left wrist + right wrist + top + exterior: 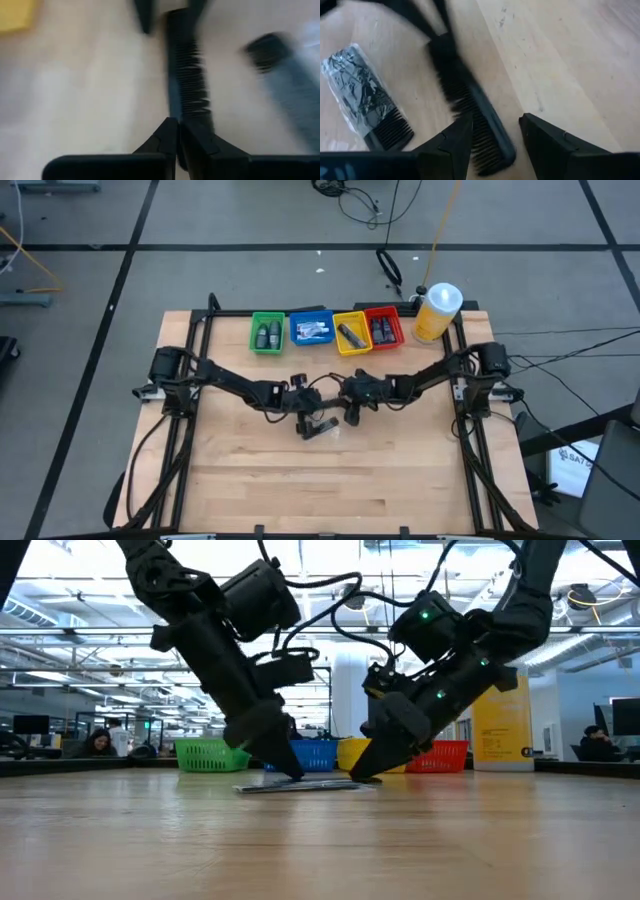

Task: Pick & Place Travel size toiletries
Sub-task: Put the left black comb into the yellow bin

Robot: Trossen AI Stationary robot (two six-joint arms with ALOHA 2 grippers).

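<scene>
**Two grippers low over black combs**

Near table centre, well in front of the yellow bin (351,333): a bare black comb (470,115), held just over the wood, just beside a plastic-wrapped comb (367,102). Left gripper (177,131) down at the bare comb's end, fingers closed on it. Right gripper (495,135) at the opposite end, fingers spread, gripping nothing. Small toiletries (266,336) sorted into the bin row.
</scene>
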